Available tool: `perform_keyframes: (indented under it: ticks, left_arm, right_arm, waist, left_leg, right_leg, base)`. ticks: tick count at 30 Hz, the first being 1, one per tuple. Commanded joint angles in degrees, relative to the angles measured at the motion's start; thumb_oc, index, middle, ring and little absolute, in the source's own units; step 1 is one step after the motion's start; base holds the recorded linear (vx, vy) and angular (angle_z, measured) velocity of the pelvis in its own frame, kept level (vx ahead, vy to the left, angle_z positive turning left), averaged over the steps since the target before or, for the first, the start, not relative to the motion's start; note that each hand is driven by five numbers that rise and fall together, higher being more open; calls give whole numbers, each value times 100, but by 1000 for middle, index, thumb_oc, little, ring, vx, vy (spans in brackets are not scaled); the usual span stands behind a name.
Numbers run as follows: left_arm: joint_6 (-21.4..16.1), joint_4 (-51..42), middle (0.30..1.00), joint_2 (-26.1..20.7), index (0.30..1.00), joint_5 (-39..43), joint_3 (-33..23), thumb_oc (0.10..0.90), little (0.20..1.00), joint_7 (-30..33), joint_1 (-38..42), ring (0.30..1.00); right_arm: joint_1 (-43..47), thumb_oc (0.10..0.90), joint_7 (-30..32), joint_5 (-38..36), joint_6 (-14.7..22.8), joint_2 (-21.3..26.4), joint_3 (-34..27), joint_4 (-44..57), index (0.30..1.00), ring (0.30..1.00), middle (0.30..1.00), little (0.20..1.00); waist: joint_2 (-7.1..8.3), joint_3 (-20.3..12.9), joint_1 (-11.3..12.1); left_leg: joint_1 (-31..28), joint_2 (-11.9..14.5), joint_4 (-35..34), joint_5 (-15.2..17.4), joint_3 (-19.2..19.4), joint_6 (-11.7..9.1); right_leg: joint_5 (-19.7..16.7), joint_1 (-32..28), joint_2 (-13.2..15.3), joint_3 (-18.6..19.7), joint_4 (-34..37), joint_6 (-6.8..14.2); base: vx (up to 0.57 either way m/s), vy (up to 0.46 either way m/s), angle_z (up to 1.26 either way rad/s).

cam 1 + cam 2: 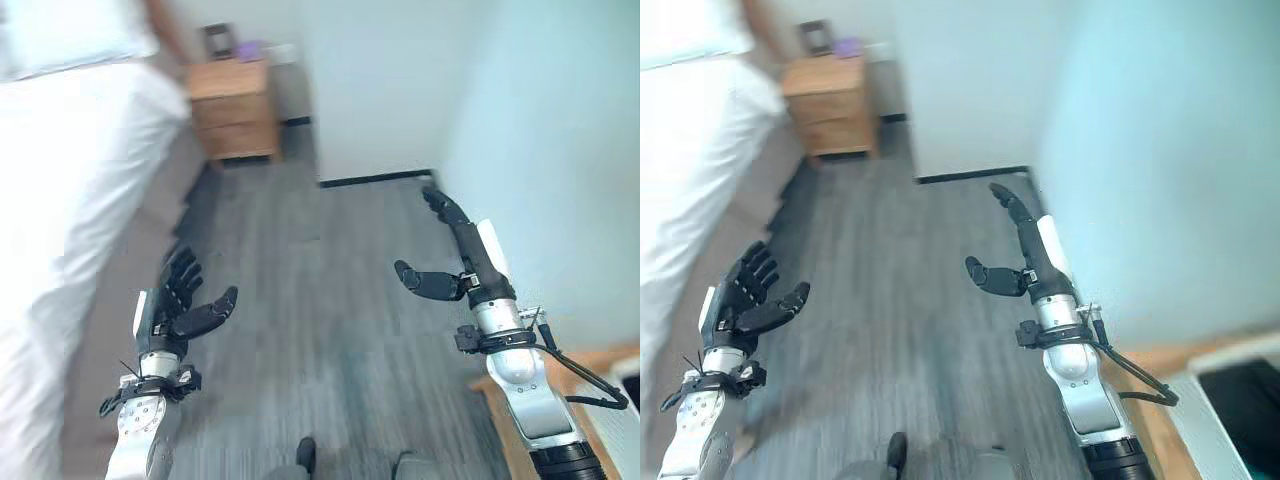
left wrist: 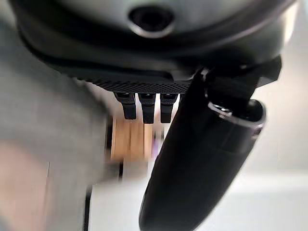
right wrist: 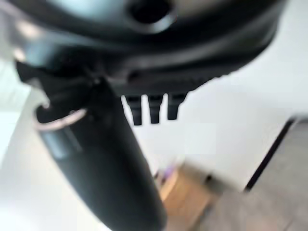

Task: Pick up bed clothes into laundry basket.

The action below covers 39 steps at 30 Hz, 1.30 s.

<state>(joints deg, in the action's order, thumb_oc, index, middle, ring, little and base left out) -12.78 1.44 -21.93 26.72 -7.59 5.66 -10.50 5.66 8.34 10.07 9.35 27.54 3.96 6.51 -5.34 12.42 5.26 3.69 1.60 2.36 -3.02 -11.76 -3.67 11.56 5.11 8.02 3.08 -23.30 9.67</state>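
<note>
Grey wood-grain floor [image 1: 300, 300] spreads from the bottom edge of the head views up to a pale wall [image 1: 400, 80] trimmed with a dark skirting strip [image 1: 375, 179]. White bed clothes [image 1: 70, 170] drape over the bed along the left edge of the floor, hanging down in a broad, bright fold that reaches the lower left corner. A light wooden nightstand [image 1: 235, 110] with drawers stands at the far edge of the floor, in the corner beside the bed, with a small dark frame [image 1: 219, 40] and a purple object [image 1: 250, 47] on its top; whatever the frame carries is too blurred to read, and no legible writing shows on any of these things. A strip of light wooden furniture [image 1: 1160, 400] with a white-rimmed dark panel [image 1: 1240, 395] sits at the lower right corner. The left robot hand [image 1: 178, 305] is held above the floor near the bed's hanging edge, palm facing inward, fingers spread and relaxed, thumb out, gripping nothing. The right robot hand [image 1: 1025, 250] is raised over the right part of the floor near the wall, fingers stretched straight ahead and thumb pointing inward, likewise empty. Both are apart from the bed clothes, which lie on the bed.
</note>
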Motion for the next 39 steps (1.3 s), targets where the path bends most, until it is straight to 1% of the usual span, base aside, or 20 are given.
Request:
perform_keyframes:
  ticks: [1, 4, 6, 7, 9, 12, 13, 15, 16, 18, 20, 23, 24, 25, 28, 29, 32, 34, 35, 39]
  left_arm:
    - [-567, -277, 900, -659, 900, -212, -496, 800, 900, 389, 108, 900]
    - [-593, -332, 900, -327, 900, -115, -747, 800, 900, 530, -316, 900]
    - [-569, -285, 900, -143, 900, 26, -779, 800, 900, 543, -414, 900]
    - [-517, -196, 900, -163, 900, 175, -676, 800, 900, 509, -284, 900]
    - [-511, -211, 900, -309, 900, 209, -572, 800, 900, 441, -151, 900]
    - [-488, -209, 900, -413, 900, 285, -442, 800, 900, 399, 36, 900]
    - [-487, -207, 900, -416, 900, 286, -442, 800, 900, 401, 41, 900]
    - [-468, -194, 900, -430, 900, 390, -361, 800, 900, 439, 160, 900]
    - [-467, -192, 900, -435, 900, 396, -356, 800, 900, 441, 161, 900]
    - [-392, -141, 900, -480, 900, 547, -265, 800, 900, 450, 185, 900]
    - [-223, -152, 900, -525, 900, 383, -307, 800, 900, 420, 17, 900]
    - [-169, -157, 900, -783, 900, 29, -374, 800, 900, 419, 33, 900]
    - [-203, -162, 900, -861, 900, -6, -373, 800, 900, 444, 70, 900]
    - [-230, -156, 900, -913, 900, -93, -376, 800, 900, 492, 85, 900]
    - [-246, -106, 900, -1070, 900, -286, -308, 800, 900, 595, 279, 900]
    - [-249, -98, 900, -1072, 900, -288, -296, 800, 900, 598, 296, 900]
    - [-251, -39, 900, -1127, 900, -408, -213, 800, 900, 673, 634, 900]
    - [-231, 7, 900, -1116, 900, -504, -218, 800, 900, 719, 773, 900]
    - [-246, 27, 900, -1177, 900, -566, -213, 800, 900, 786, 840, 900]
    - [-211, 84, 900, -1052, 900, -692, -303, 800, 900, 911, 760, 900]
  right_arm:
    - [1099, 800, 240, -211, 430, 70, 122, 326, 900, 900, 900, 900]
    - [1436, 800, 252, -267, 432, 78, 390, 189, 900, 900, 900, 900]
    - [1482, 800, 256, -264, 412, 166, 481, 49, 900, 900, 900, 900]
    - [1383, 800, 255, -289, 340, 376, 491, 8, 900, 900, 900, 900]
    - [1480, 800, 276, -312, 263, 444, 468, 47, 900, 900, 900, 900]
    - [1621, 800, 261, -324, 249, 409, 517, 106, 900, 900, 900, 900]
    - [1627, 800, 262, -323, 252, 407, 518, 100, 900, 900, 900, 900]
    - [1733, 800, 255, -298, 233, 438, 549, 82, 900, 900, 900, 900]
    - [1735, 800, 257, -299, 235, 438, 550, 73, 900, 900, 900, 900]
    - [1796, 800, 296, -347, 169, 466, 489, 58, 900, 900, 900, 900]
    - [1717, 800, 273, -279, 95, 424, 468, 149, 900, 900, 900, 900]
    - [1670, 800, 351, -61, 25, 346, 360, 62, 900, 900, 900, 900]
    - [1669, 800, 377, -54, 9, 339, 308, 94, 900, 900, 900, 900]
    - [1617, 800, 410, -31, 9, 345, 235, 151, 900, 900, 900, 900]
    - [1333, 800, 497, 3, 25, 463, -77, 213, 900, 900, 900, 900]
    - [1331, 800, 496, 1, 26, 467, -90, 216, 900, 900, 900, 900]
    - [996, 800, 581, -257, 67, 500, -446, 268, 900, 900, 900, 900]
    - [906, 800, 585, -360, 101, 513, -528, 281, 900, 900, 900, 900]
    - [912, 800, 577, -474, 190, 486, -515, 324, 900, 900, 900, 900]
    - [1119, 800, 590, -496, 150, 427, -392, 133, 900, 900, 900, 900]
  waist:
    - [548, -318, 367]
    - [406, -250, 598]
    - [272, -51, 622]
    - [314, 52, 244]
    - [307, 11, 50]
    - [373, -128, -110]
    - [370, -110, -142]
    - [425, -262, -266]
    - [420, -246, -287]
    - [419, -435, -419]
    - [404, -536, -372]
    - [667, -463, -259]
    - [758, -397, -278]
    - [769, -364, -310]
    - [772, -280, -445]
    - [764, -284, -434]
    - [807, -248, -760]
    - [906, -251, -862]
    - [955, -257, -841]
    - [1030, -249, -719]
  left_leg:
    - [285, -68, -736, -215, 79, -119]
    - [575, -134, -716, -422, 30, -234]
    - [884, -74, -590, -584, 565, -337]
    - [713, 454, -381, -335, 2280, -258]
    - [495, 873, 53, -180, 3024, -301]
    - [3, 1278, 471, 97, 3171, -426]
    - [8, 1280, 494, 109, 3132, -431]
    - [-448, 1688, 491, 220, 3292, -572]
    - [-466, 1694, 488, 224, 3266, -590]
    - [-815, 2184, 270, 16, 3698, -745]
    - [-892, 1803, -13, 186, 3246, -734]
    - [-957, 1064, -251, 548, 2884, -334]
    - [-911, 891, -225, 497, 2895, -217]
    - [-906, 814, -236, 544, 2786, -143]
    - [-877, 607, -300, 560, 2301, -18]
    - [-851, 620, -293, 540, 2301, -21]
    - [-768, 319, -305, 535, 1606, 113]
    - [-738, 28, -328, 564, 1215, 200]
    - [-684, -79, -274, 619, 1098, 237]
    - [-541, -105, -38, 712, 1087, 214]
  right_leg:
    - [-145, -930, -262, 40, 1747, -373]
    - [-347, -1256, -278, -147, 2650, -451]
    - [-412, -1321, -202, -463, 2801, -448]
    - [-435, -1206, 25, -1150, 2668, -341]
    - [-599, -1101, 162, -1716, 2559, -361]
    - [-680, -1130, 539, -2516, 2350, -433]
    - [-664, -1159, 537, -2552, 2342, -430]
    - [-665, -1176, 801, -2909, 2183, -428]
    - [-636, -1207, 797, -2935, 2164, -423]
    - [-827, -1189, 1195, -3502, 1953, -337]
    - [-934, -1271, 1417, -3543, 1740, -204]
    - [-1990, -1244, 2308, -3583, 814, 250]
    - [-2414, -1118, 2534, -3488, 688, 236]
    - [-2461, -1020, 2554, -3235, 589, 271]
    - [-1888, -630, 1785, -2040, 618, 122]
    - [-1902, -612, 1771, -2046, 627, 100]
    - [-959, -464, 333, -778, 1009, -113]
    - [-826, -375, -292, -98, 1369, -273]
    - [-797, -449, -383, -33, 1593, -408]
    - [-993, -584, -231, -305, 1963, -373]
  base:
    - [-155, -240, 141]
    - [-244, -128, 87]
    - [-452, -3, 110]
    - [-598, 7, 143]
    - [-501, -7, 232]
    - [-255, 43, 187]
    - [-158, 74, 153]
    - [-66, 110, 176]
    - [-80, 157, 163]
    - [-122, 340, 96]
    - [52, 457, 129]
    - [38, 372, 97]
    - [-13, 242, 104]
    - [-40, 210, 111]
    - [66, 173, 100]
    - [80, 96, 126]
    - [176, 129, 144]
    - [137, 109, 154]
    - [38, 22, 169]
    - [4, -60, 58]
